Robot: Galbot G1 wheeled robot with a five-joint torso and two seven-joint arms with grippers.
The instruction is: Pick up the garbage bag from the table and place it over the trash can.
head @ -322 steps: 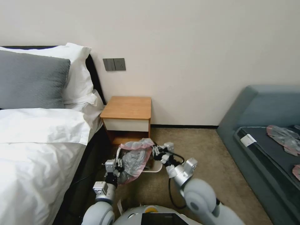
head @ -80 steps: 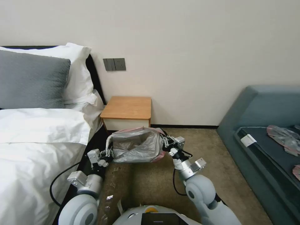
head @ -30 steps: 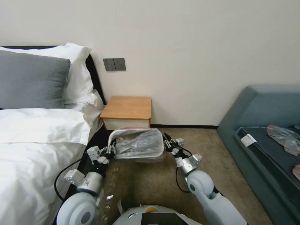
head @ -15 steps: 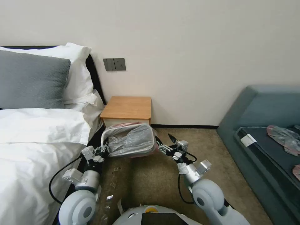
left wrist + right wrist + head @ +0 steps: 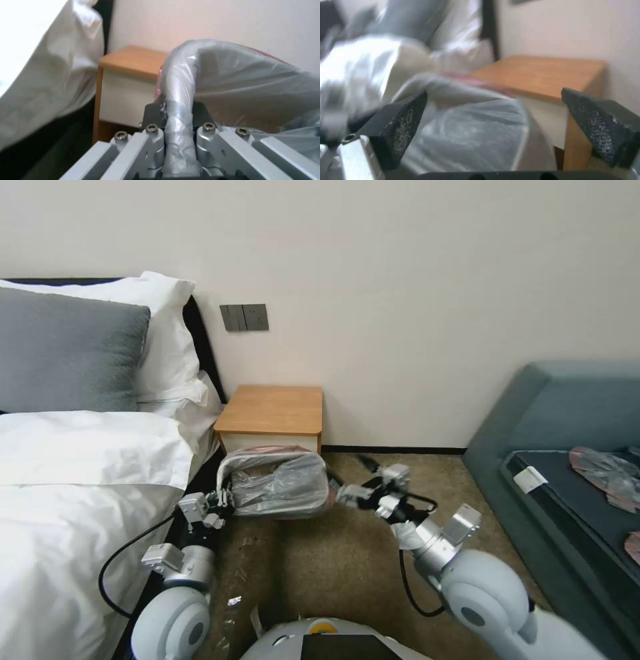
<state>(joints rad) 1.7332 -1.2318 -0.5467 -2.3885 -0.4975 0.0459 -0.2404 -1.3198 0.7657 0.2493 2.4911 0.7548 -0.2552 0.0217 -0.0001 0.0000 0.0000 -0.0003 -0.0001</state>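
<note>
The garbage bag (image 5: pixel 283 487), crinkly grey plastic with a pink rim, is stretched over the trash can (image 5: pixel 233 465), whose pale rounded rim shows through it. The can is held up off the carpet in front of the table (image 5: pixel 273 410), a wooden nightstand with a bare top. My left gripper (image 5: pixel 223 500) is shut on the bag-wrapped rim (image 5: pixel 178 82) at the can's left side. My right gripper (image 5: pixel 353 478) is open just off the bag's right side, not touching it. In the right wrist view its black fingers (image 5: pixel 405 122) stand wide apart with the bag (image 5: pixel 466 130) beyond them.
A bed with white sheets (image 5: pixel 80 480) and pillows lies close on the left. A blue-grey sofa (image 5: pixel 567 447) with more bags on it stands to the right. Open carpet (image 5: pixel 333 567) lies between my base and the can. A wall runs behind the nightstand.
My right gripper has let go of the bag's right edge, opened, and drawn back to the right. The bagged can has shifted a little left. The left gripper keeps its hold.
</note>
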